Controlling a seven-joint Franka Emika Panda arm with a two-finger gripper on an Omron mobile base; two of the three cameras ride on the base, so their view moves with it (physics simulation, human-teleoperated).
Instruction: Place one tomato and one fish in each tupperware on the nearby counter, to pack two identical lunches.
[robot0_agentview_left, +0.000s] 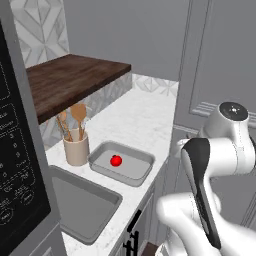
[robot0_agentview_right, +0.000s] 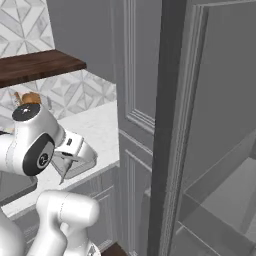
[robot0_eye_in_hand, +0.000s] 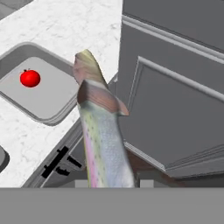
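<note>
On the bench, left base view: a tupperware (robot0_agentview_left: 121, 162) is seen beside the beige utensil cup (robot0_agentview_left: 76, 146), and one tomato (robot0_agentview_left: 116, 160) lies inside it. A sink basin lies nearer to the camera, and nothing is seen inside it.
Arm, left base view: the white arm is folded at the lower right, off the front edge of the bench (robot0_agentview_left: 142, 117).
Right base view: the gripper (robot0_agentview_right: 64, 167) is seen at the bench edge, just beside the tray rim, with a slim dark fish (robot0_agentview_right: 65, 170) hanging from it.
Hand view, hold: the jaws are closed narrowly on the fish (robot0_eye_in_hand: 103, 135), which is carried lengthwise, tail pointing away from the hand.
Hand view, direction: the tomato tray (robot0_eye_in_hand: 26, 94) lies to the left of the fish tip.
Judgement: the fish probably must be carried further over the rim before release.
</note>
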